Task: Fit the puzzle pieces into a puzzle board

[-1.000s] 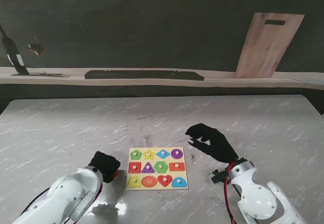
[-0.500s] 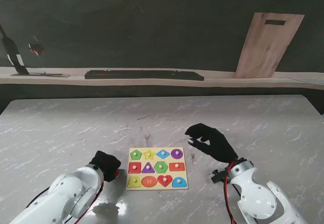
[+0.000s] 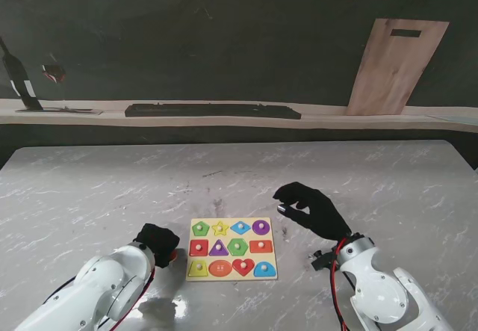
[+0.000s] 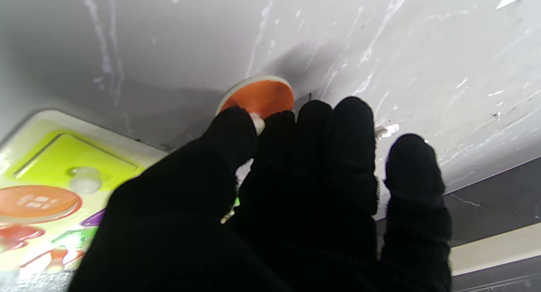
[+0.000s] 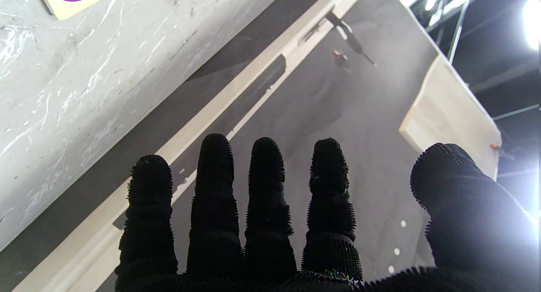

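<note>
The left robot hand (image 4: 296, 199), gloved in black, is lowered onto the white marbled worktop (image 3: 97, 189) just to the left of the puzzle board. In its wrist view the thumb and forefinger pinch the pale knob of a flat orange oval wooden puzzle piece (image 4: 258, 98), with the other fingers bunched close alongside; the piece appears to lie flat on or just off the worktop. From the stand view only a sliver of that orange piece (image 3: 173, 257) shows at the fingertips, just beside the board's left edge.

The square pale-wood puzzle board (image 3: 231, 248) lies just to the right of this hand, its near-left corner closest. Every recess looks filled with a coloured shape except the orange oval in the row nearest to me, so that is the recess the held piece belongs to. The piece is oval, with a long axis to align; my judgement is that the coming move turns on carrying it rightward over the board's edge.

The right robot hand (image 3: 310, 210) hovers in the air off the board's far-right corner, fingers spread and loosely curled, holding nothing. It is the farther of the two from the orange piece.
</note>
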`<state>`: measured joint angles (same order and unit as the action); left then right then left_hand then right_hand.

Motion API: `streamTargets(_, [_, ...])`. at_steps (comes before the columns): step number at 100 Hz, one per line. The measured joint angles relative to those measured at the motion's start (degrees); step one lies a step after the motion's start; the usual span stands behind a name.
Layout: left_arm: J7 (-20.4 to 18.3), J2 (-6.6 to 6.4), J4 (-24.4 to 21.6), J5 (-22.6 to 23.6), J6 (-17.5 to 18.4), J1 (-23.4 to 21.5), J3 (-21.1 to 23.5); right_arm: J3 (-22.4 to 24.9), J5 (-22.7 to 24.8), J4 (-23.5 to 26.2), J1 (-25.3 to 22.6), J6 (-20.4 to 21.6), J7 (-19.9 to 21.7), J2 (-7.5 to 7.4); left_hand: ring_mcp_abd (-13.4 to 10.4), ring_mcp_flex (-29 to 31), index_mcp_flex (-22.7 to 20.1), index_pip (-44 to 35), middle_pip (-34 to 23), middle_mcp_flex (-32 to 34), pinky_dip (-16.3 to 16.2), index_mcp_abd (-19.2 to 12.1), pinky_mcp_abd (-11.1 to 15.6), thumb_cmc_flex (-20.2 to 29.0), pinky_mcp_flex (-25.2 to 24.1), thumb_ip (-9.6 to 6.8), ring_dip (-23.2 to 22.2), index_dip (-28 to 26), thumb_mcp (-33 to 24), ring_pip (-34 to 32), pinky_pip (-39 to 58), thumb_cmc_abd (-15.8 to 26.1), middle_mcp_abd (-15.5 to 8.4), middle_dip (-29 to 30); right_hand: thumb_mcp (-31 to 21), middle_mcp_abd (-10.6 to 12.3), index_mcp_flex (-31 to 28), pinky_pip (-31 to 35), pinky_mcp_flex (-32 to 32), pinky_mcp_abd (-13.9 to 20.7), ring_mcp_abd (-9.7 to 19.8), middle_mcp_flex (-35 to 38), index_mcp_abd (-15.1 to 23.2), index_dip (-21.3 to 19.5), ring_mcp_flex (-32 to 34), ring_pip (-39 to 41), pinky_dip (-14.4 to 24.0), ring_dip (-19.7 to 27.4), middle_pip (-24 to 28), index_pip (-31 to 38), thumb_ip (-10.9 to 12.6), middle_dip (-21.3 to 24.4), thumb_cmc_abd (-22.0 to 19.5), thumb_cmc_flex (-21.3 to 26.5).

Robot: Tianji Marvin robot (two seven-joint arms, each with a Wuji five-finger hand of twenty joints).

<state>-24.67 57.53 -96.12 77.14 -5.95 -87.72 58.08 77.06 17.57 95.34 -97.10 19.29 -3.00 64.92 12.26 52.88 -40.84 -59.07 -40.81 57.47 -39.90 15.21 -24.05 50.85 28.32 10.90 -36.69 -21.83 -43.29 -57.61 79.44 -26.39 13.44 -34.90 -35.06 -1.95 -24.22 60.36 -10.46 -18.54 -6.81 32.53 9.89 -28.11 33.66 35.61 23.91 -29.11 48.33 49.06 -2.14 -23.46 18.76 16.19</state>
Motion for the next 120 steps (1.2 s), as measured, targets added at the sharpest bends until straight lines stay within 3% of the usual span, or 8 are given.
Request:
streamTargets(32, [-0.2, 0.0, 0.4, -0.1, -1.3, 0.4, -0.7, 0.0, 0.1, 0.0, 0.0, 0.0, -0.1, 0.0, 0.0, 2.3, -1.0, -1.3, -2.5, 2.0, 0.0, 0.1, 0.0, -3.7, 3.1, -0.15, 0.1, 0.0, -5.9, -1.9, 1.0, -2.4, -0.2, -0.2, 0.0, 0.0, 0.0, 0.0, 0.0, 0.0, 0.0, 0.0, 0.0, 0.0, 0.0, 0.0, 0.0, 0.0, 0.0, 0.0, 0.0, 0.0, 0.0, 0.0])
streamTargets(34, [-0.2, 0.0, 0.4, -0.2, -1.4, 0.5, -0.7, 0.0, 0.1, 0.0, 0.0, 0.0, -0.1, 0.0, 0.0, 2.9, -1.1, -1.6, -3.0, 2.3, 0.0, 0.1, 0.0, -4.2, 3.3, -1.11, 0.3, 0.0, -6.4, -2.2, 1.3, -2.8, -0.2, -0.5, 0.0, 0.0, 0.0, 0.0, 0.0, 0.0, 0.0, 0.0, 0.0, 0.0, 0.0, 0.0, 0.0, 0.0, 0.0, 0.0, 0.0, 0.0, 0.0, 0.0])
streamTargets(38, [0.0, 0.0, 0.5, -0.4, -1.6, 0.5, -0.7, 0.0, 0.1, 0.0, 0.0, 0.0, -0.1, 0.0, 0.0, 2.9, -1.1, -2.1, -3.5, 2.5, 0.0, 0.1, 0.0, -4.9, 3.6, -1.4, 0.5, 0.0, -7.3, -2.7, 1.6, -3.2, -0.3, -1.0, 0.0, 0.0, 0.0, 0.0, 0.0, 0.0, 0.0, 0.0, 0.0, 0.0, 0.0, 0.0, 0.0, 0.0, 0.0, 0.0, 0.0, 0.0, 0.0, 0.0])
streamTargets(54, [3.4, 0.04, 1.2, -1.2, -2.1, 0.1, -0.6, 0.0, 0.1, 0.0, 0.0, 0.0, -0.1, 0.0, -0.3, 4.0, -1.7, -3.2, -5.0, 3.5, 0.0, -2.1, 0.0, -7.4, 4.2, -1.74, 0.5, -0.1, -10.4, -4.3, 2.9, -6.0, -1.2, -3.2, 0.0, 0.0, 0.0, 0.0, 0.0, 0.0, 0.0, 0.0, 0.0, 0.0, 0.0, 0.0, 0.0, 0.0, 0.0, 0.0, 0.0, 0.0, 0.0, 0.0])
streamTargets(96, [3.9, 0.24, -1.3, -0.4, 2.0, -1.4, 2.5, -0.1, 0.0, 0.1, -0.1, 0.0, -0.2, 0.01, -0.4, 4.6, -1.7, -3.7, -5.7, 4.1, 0.0, -3.7, 0.0, -8.6, 4.4, -2.15, 0.5, -0.6, -11.9, -5.7, 3.4, -7.3, -1.4, -5.1, 0.0, 0.0, 0.0, 0.0, 0.0, 0.0, 0.0, 0.0, 0.0, 0.0, 0.0, 0.0, 0.0, 0.0, 0.0, 0.0, 0.0, -0.3, 0.0, 0.0])
streamTargets(120, [4.2, 0.07, -2.2, -3.1, 2.9, 0.8, 0.2, -0.1, 0.0, 0.1, -0.1, 0.1, -0.3, 0.02, -0.4, 4.8, -1.7, -3.8, -6.4, 4.6, 0.0, -4.2, 0.0, -9.3, 4.9, -2.16, 0.2, -1.2, -12.6, -6.9, 4.4, -7.9, -1.4, -5.9, 0.0, 0.0, 0.0, 0.0, 0.0, 0.0, 0.0, 0.0, 0.0, 0.0, 0.0, 0.0, 0.0, 0.0, 0.0, 0.0, 0.0, -0.3, 0.0, 0.0])
